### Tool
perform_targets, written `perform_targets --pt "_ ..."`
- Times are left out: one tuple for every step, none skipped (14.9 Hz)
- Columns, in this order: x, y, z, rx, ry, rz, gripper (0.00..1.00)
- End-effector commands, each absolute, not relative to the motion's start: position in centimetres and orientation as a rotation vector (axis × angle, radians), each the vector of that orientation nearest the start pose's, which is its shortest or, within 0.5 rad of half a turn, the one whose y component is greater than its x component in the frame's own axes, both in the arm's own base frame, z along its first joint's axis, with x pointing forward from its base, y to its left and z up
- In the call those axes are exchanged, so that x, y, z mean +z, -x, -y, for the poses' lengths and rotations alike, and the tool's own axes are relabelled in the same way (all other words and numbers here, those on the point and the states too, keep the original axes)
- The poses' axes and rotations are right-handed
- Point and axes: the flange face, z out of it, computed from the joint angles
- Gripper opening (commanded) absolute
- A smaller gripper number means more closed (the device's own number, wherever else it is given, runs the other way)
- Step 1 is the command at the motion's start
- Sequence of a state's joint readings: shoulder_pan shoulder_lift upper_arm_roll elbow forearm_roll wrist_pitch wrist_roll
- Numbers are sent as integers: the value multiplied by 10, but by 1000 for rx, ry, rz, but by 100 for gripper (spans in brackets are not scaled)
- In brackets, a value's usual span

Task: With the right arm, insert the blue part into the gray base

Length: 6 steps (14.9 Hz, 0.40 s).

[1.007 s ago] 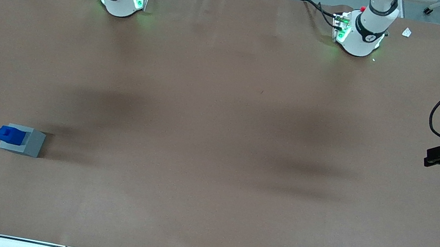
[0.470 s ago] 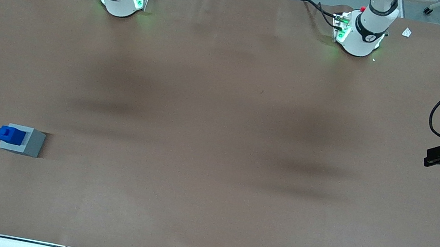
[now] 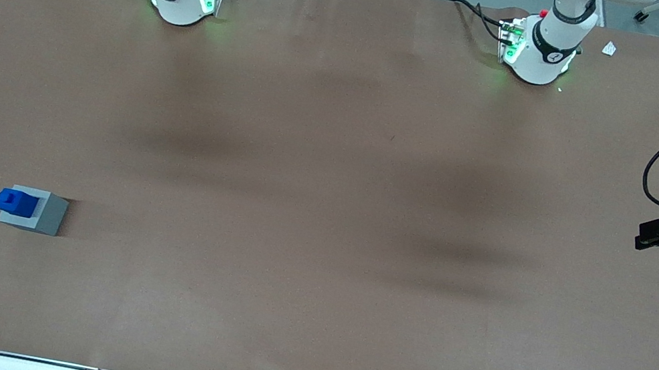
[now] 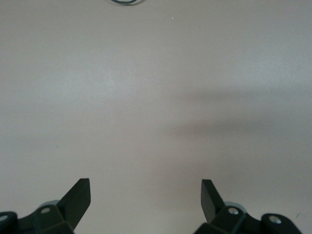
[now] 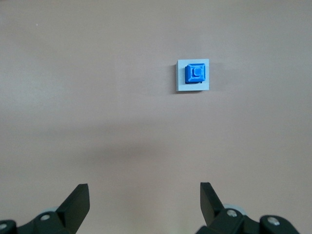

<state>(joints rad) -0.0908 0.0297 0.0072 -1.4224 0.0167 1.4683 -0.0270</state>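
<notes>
Brown covering spread over the table (image 3: 325, 211); the blue part (image 5: 196, 73) sat seated in the gray base (image 5: 192, 87) toward the working arm's end, apparently inserted, so the gripper (image 5: 141, 202) hung high above, spread and empty.

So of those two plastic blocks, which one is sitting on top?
The small blue block is on top, set in the larger gray block. The right gripper hangs open, high above and clear of both.

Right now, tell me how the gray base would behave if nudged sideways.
The gray base looks rigid and blocky, so it would likely slide flat rather than roll. The blue part sits in its top and would probably ride along. The gripper is open, well away from it.
</notes>
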Motion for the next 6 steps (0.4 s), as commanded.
perform_targets --pt "677 -549 30 -60 3131 -135 100" --pt "676 -549 19 -55 3134 -156 100" --pt "676 -549 16 -56 3154 -156 100" --pt "677 -549 17 -57 3169 -159 100" --pt "677 -549 18 -57 3171 -162 100" --pt "677 -549 18 -60 3170 -162 100"
